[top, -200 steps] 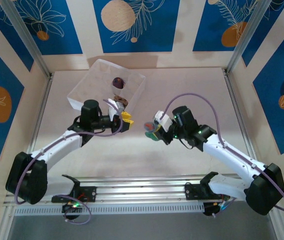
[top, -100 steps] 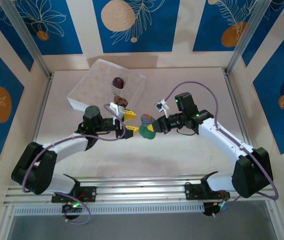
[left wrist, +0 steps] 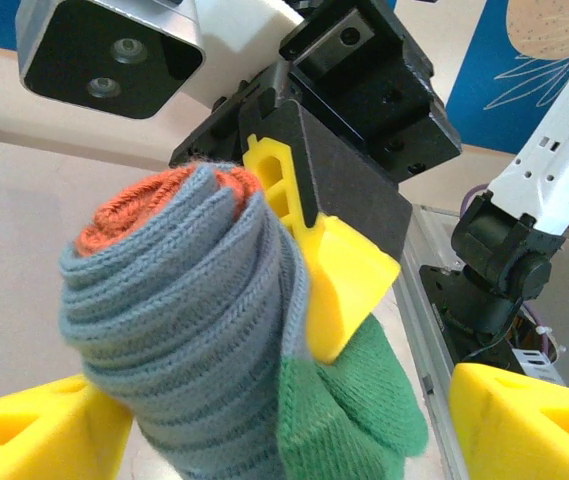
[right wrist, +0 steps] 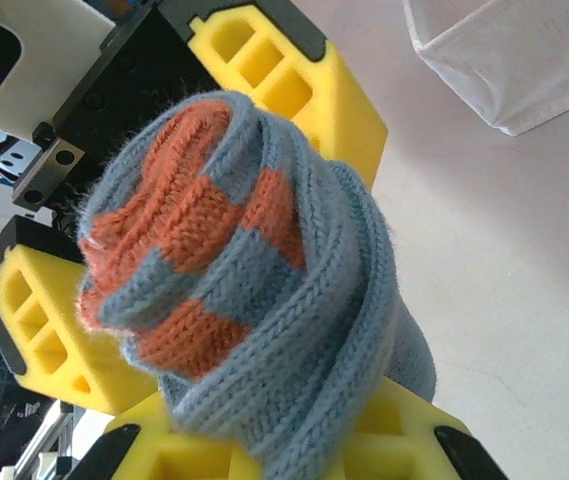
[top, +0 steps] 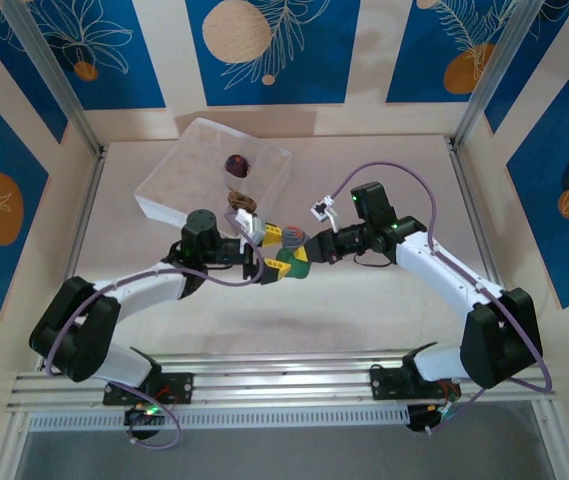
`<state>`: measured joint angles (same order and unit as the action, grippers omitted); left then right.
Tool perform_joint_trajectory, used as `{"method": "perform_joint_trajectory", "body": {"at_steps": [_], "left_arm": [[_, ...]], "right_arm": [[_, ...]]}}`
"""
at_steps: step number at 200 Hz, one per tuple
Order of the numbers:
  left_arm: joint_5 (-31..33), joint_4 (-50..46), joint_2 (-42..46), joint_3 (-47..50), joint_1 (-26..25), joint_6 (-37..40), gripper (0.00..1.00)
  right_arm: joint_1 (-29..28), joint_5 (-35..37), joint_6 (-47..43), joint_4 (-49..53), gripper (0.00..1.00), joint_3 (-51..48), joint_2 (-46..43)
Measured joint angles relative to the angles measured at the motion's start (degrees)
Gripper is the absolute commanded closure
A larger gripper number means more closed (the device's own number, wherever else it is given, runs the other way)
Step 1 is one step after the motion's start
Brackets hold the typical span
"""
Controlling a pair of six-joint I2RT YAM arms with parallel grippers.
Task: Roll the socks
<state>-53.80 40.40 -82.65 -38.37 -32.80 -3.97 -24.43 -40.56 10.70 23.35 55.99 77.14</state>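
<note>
I'm clamping the rolled blue-grey, orange-cuffed knit sock [top: 291, 240] in my right claw [top: 302, 262], left claw [top: 272, 248] gaping empty around it; releasing early could unroll it.

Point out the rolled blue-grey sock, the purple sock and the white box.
blue-grey sock [right wrist: 254, 290]: right wrist view, on the middle of the roll.
purple sock [top: 236, 163]: top external view, on its middle, inside the box.
white box [top: 189, 170]: top external view, on a bare part of its floor.
</note>
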Motion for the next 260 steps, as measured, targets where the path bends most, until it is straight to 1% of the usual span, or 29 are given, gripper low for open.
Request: {"method": "perform_joint_trajectory", "body": {"at_steps": [26, 36, 53, 68, 74, 89, 95, 105, 113, 149, 166, 179, 198, 209, 227, 240, 249, 256, 260], "left_arm": [[-0.33, -2.10, -1.20, -1.86, -0.42, 0.00, 0.25], [-0.66, -2.67, -1.66, -2.56, -0.68, -0.02, 0.28], [-1.29, -4.13, -1.99, -3.45, -1.09, 0.02, 0.38], [-1.68, -5.11, -2.01, -3.85, -1.07, -0.09, 0.49], [-1.90, -5.38, -2.01, -3.91, -1.07, 0.20, 0.51], [-2.14, -6.21, -2.01, -4.22, -1.03, 0.39, 0.50], [-2.27, -6.47, -1.99, -4.28, -0.98, 0.50, 0.48], [-2.38, -6.82, -1.97, -4.33, -0.98, 0.96, 0.40], [-2.51, -7.17, -1.92, -4.33, -0.98, 1.09, 0.37], [-3.23, -10.05, -1.42, -4.33, -1.09, 3.04, 0.36], [-3.21, -11.23, -1.11, -4.33, -1.09, 3.80, 0.43], [-3.21, -11.61, -1.03, -4.35, -1.09, 4.31, 0.51], [-3.41, -12.55, -1.03, -4.52, -1.01, 4.37, 0.69], [-3.45, -12.81, -1.03, -4.55, -0.83, 4.37, 0.79], [-3.52, -13.09, -1.03, -4.59, -0.66, 4.46, 0.89], [-3.45, -13.03, -1.03, -4.59, -0.61, 4.48, 0.95], [-3.48, -13.05, -1.03, -4.63, -0.63, 4.24, 0.97], [-3.48, -13.05, -1.03, -4.63, -0.63, 4.22, 1.00], [-3.48, -13.07, -1.03, -4.63, -0.63, 4.15, 1.00]], "right_arm": [[-0.52, -0.02, 0.00, 0.24, 1.00, 0.28, 0.00], [-0.90, -0.04, 0.00, 0.24, 1.00, 0.31, 0.00], [-1.46, -0.31, 0.04, 0.24, 1.00, 0.39, 0.00], [-1.81, -0.44, 0.22, 0.26, 1.00, 0.63, 0.00], [-1.84, -0.44, 0.26, 0.31, 1.00, 0.70, 0.00], [-1.81, -0.39, 0.39, 0.50, 1.00, 0.70, 0.00], [-1.81, -0.39, 0.42, 0.52, 1.00, 0.72, 0.00], [-1.81, -0.39, 0.46, 0.63, 1.00, 0.79, 0.02], [-1.81, -0.39, 0.63, 0.63, 1.00, 0.81, 0.02], [-1.81, -0.44, 1.05, 0.46, 1.00, 1.36, 0.02], [-1.81, -0.63, 1.27, 0.48, 1.00, 1.36, 0.02], [-1.81, -1.03, 1.36, 0.52, 1.00, 1.38, 0.02], [-1.53, -1.51, 1.44, 0.76, 1.00, 1.38, 0.02], [-1.11, -1.73, 1.44, 0.96, 0.96, 1.38, 0.04], [-0.87, -1.92, 1.44, 1.36, 0.80, 1.38, 0.07], [-0.85, -1.99, 1.38, 1.49, 0.68, 1.36, 0.07], [-0.87, -1.95, 1.62, 1.40, 0.58, 1.38, 0.07], [-0.96, -1.88, 1.70, 1.36, 0.53, 1.38, 0.07], [-0.98, -1.88, 1.62, 1.27, 0.52, 1.38, 0.07]]}}
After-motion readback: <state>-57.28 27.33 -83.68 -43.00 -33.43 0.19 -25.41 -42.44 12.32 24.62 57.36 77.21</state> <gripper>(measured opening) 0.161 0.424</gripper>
